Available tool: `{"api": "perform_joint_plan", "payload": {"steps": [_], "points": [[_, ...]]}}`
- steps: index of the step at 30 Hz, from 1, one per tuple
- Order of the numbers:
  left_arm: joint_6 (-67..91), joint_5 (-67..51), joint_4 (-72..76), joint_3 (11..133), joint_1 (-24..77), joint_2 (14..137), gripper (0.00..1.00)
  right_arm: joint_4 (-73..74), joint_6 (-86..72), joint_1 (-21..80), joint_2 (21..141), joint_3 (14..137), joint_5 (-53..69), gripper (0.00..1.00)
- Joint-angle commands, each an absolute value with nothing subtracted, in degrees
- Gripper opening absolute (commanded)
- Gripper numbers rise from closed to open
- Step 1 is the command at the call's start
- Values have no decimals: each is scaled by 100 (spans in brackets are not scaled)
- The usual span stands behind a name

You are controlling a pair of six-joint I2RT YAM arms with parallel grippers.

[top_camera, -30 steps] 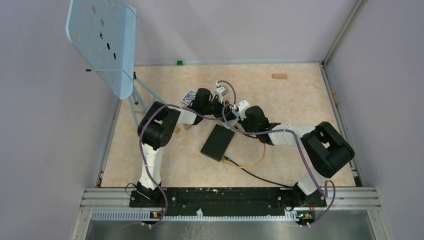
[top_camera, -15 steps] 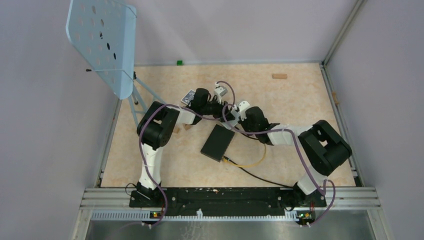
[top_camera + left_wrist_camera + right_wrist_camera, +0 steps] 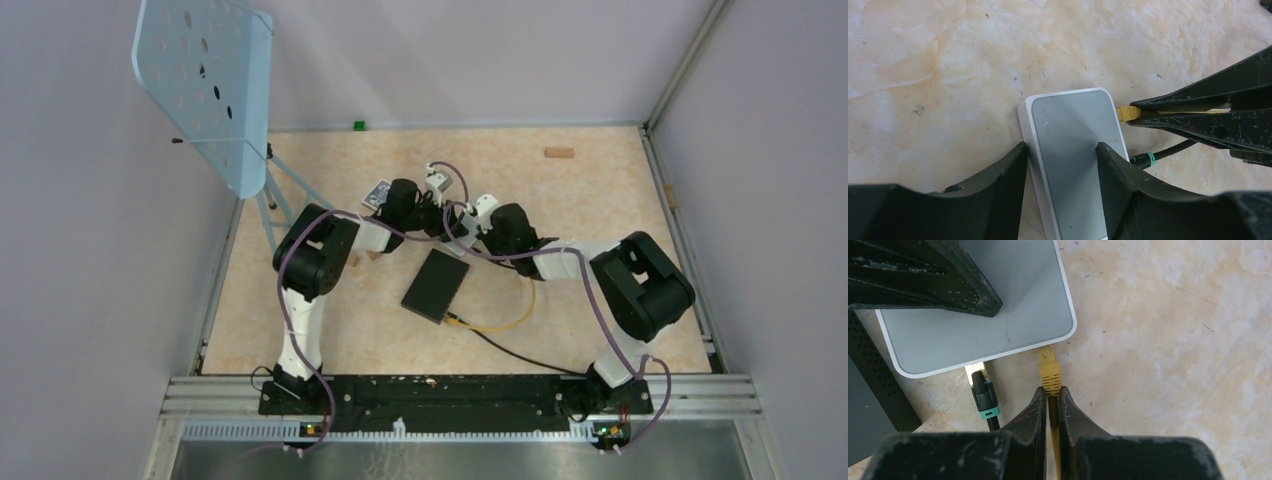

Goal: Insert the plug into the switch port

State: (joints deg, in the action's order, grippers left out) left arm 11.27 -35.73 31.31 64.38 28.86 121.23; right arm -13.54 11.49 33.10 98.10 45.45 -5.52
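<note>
The right gripper (image 3: 1050,392), clamped on the yellow plug (image 3: 1049,370), aims it end-on at the grey box (image 3: 1013,335), tip at its facing edge; the half-open left gripper (image 3: 1060,147) rests over that box.

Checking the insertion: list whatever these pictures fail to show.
Right wrist: the port facing the yellow plug, hidden under the grey box's rim; seating unclear.
Left wrist: whether the left hand grips or only straddles the box; fingers hide its sides.
Top external: the plug, covered by the arms.
</note>
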Motion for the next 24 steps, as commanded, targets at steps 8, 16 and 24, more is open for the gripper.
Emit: {"api": "perform_joint_plan", "payload": {"steps": [8,16,24], "points": [[1446,-2789,1079,7657,2427,11944,72,-934,636,3428,9255,4793,53,24],[1713,-2108,878,7083,2369,10985,83,273,357,3362,8270,5050,-338,33],[2314,-1995,826,5041,2374,8743,92,1973,1068,4180,7346,5178,2123,34]]}}
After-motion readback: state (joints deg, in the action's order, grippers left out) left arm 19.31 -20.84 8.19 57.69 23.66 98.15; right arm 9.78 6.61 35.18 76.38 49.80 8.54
